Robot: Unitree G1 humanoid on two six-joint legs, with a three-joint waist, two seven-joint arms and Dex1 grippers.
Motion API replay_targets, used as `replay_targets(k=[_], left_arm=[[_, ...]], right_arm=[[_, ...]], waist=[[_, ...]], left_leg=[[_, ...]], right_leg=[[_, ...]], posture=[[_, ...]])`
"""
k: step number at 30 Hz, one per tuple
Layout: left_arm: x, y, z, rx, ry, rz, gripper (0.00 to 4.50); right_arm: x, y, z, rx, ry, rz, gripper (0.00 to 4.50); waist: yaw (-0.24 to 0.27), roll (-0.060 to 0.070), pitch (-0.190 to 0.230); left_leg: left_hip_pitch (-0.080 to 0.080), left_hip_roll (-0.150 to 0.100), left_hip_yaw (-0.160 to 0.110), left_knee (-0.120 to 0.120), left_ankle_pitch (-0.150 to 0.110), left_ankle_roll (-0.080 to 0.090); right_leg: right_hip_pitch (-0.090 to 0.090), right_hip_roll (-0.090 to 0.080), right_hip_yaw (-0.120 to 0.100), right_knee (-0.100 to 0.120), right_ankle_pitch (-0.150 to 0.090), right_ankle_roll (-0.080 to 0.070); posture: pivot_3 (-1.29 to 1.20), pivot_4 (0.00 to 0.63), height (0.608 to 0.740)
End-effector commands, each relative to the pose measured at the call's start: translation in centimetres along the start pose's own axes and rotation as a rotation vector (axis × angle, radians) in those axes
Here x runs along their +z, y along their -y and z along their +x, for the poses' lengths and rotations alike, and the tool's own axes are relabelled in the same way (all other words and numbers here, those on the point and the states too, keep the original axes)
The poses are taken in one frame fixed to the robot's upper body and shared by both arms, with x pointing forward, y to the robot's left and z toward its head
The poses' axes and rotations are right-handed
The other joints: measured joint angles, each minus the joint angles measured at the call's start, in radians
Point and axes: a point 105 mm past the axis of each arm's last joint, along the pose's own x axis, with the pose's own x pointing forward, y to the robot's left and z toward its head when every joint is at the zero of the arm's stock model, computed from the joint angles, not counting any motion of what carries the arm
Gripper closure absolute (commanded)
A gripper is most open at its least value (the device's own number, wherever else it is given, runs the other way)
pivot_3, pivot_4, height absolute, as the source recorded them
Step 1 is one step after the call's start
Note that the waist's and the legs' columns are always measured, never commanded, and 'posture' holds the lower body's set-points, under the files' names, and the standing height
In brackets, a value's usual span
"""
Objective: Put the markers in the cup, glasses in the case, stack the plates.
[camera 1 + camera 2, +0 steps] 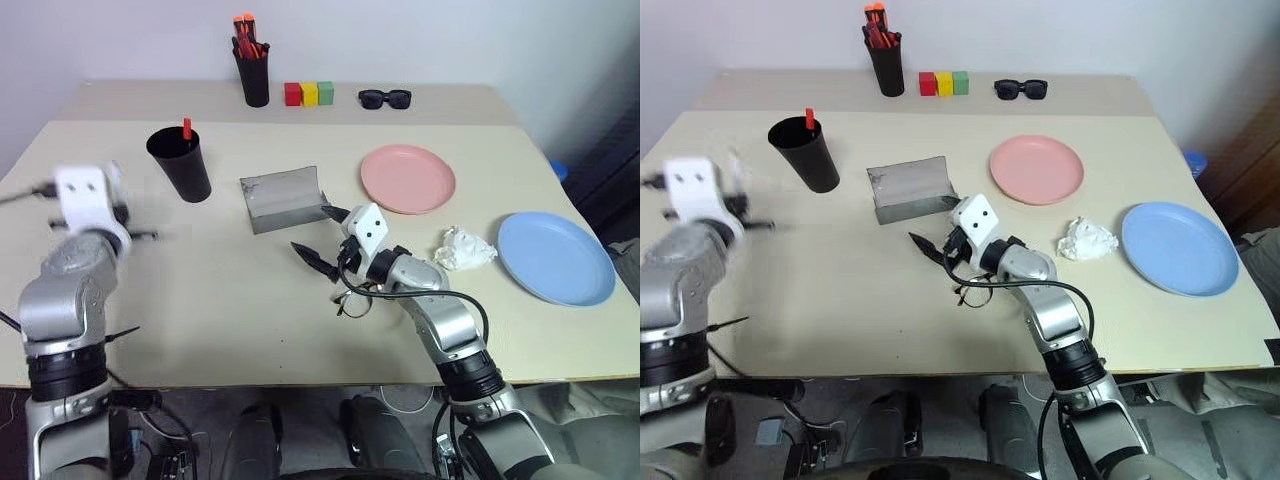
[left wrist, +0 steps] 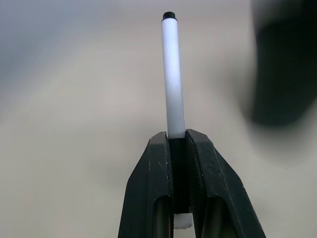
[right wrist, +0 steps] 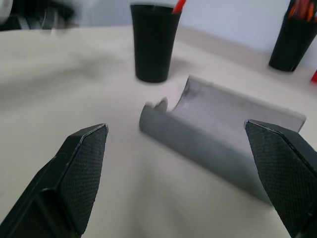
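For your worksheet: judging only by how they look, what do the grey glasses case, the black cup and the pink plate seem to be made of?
Grey case: possibly metal or stiff plastic, as its curved flap shows a dull brushed sheen.
Black cup: likely plastic, with matte, even, tapered walls and no glare.
Pink plate: probably plastic, being uniform salmon in colour, smooth, with a thin moulded rim and a soft gloss.

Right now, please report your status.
Left gripper shut on grey-white marker. Right gripper open, facing case. Red-capped marker in cup. Nothing blocking.

We see a black cup [image 1: 181, 163], a grey case [image 1: 283, 197], a pink plate [image 1: 407, 178], and a blue plate [image 1: 555, 257].
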Motion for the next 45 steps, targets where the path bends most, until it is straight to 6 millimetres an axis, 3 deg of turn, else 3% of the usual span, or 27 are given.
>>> replay_targets(k=[1,4,12,19,24,30,35,39,43,45], left_arm=[[4.5,1.9,0.5,-0.003,0.26,-0.03,4.47],[5.4,4.2,1.8,-0.024,0.334,-0.057,4.47],[2.9,8.3,6.1,-0.078,0.319,-0.071,4.47],[0.3,10.4,6.3,-0.129,0.258,-0.062,4.47],[-0.2,10.8,6.1,-0.118,0.253,-0.078,4.47],[-0.7,10.3,6.0,-0.076,0.24,-0.075,1.75],[-0.4,9.9,5.8,-0.064,0.257,-0.108,1.75],[2.1,10.1,5.4,-0.113,0.344,-0.146,1.75],[3.8,12.4,3.6,-0.377,0.374,-0.118,1.75],[3.8,14.0,2.0,-0.548,0.35,-0.094,1.22]], right_arm=[[2.2,1.2,1.7,-0.111,0.091,-0.038,0.0],[2.9,1.3,2.9,-0.152,0.127,-0.007,0.0],[3.3,0.5,4.0,-0.14,0.16,0.034,0.0],[3.3,1.2,3.6,-0.173,0.165,0.028,0.0],[3.1,1.5,3.4,-0.175,0.159,0.021,0.0],[3.4,0.9,3.6,-0.14,0.172,0.025,0.0],[3.4,0.7,3.7,-0.126,0.169,0.03,0.0],[3.3,0.5,3.4,-0.071,0.138,0.008,0.0],[3.5,2.0,1.7,-0.025,0.107,-0.056,0.0],[3.4,3.1,0.7,-0.031,0.082,-0.079,0.0]], waist=[[0.002,0.0,0.0],[0.007,0.0,0.0],[0.006,0.0,0.0],[-0.002,0.0,0.0],[-0.002,0.0,0.0],[-0.003,0.0,0.0],[-0.002,0.0,0.0],[-0.002,0.0,0.0],[0.0,0.001,0.0],[-0.001,0.001,0.0]], left_leg=[[0.0,0.0,0.001,0.0,0.0,0.0],[0.0,0.0,0.001,0.0,0.0,0.0],[-0.001,0.0,0.001,0.0,0.0,0.001],[-0.001,0.0,0.002,0.0,0.0,0.001],[-0.001,0.0,0.002,0.0,0.0,0.001],[-0.001,0.001,0.002,0.0,0.0,0.001],[-0.001,0.001,0.002,0.0,0.0,0.001],[-0.001,0.001,0.002,0.0,0.0,0.001],[-0.002,0.001,0.002,0.0,0.0,0.001],[-0.001,0.0,0.002,0.0,0.0,0.001]], right_leg=[[0.0,0.0,0.0,0.0,0.0,0.0],[0.0,0.0,0.0,0.0,0.0,0.0],[0.0,0.001,0.0,-0.001,0.0,0.001],[-0.001,0.001,0.0,-0.001,0.0,0.001],[-0.001,0.001,0.0,-0.001,0.0,0.001],[-0.001,0.001,0.0,-0.001,0.0,0.001],[-0.001,0.001,0.0,-0.001,0.0,0.001],[-0.001,0.001,0.0,-0.001,0.0,0.001],[-0.001,0.001,0.0,-0.001,0.0,0.001],[-0.001,0.001,0.0,-0.001,0.0,0.001]], posture=[[0.0,0.15,0.722],[0.0,0.15,0.722],[0.0,0.15,0.722],[0.0,0.15,0.722],[0.0,0.15,0.722],[0.0,0.15,0.722],[0.0,0.15,0.722],[0.0,0.15,0.722],[0.0,0.15,0.722],[0.0,0.15,0.722]])
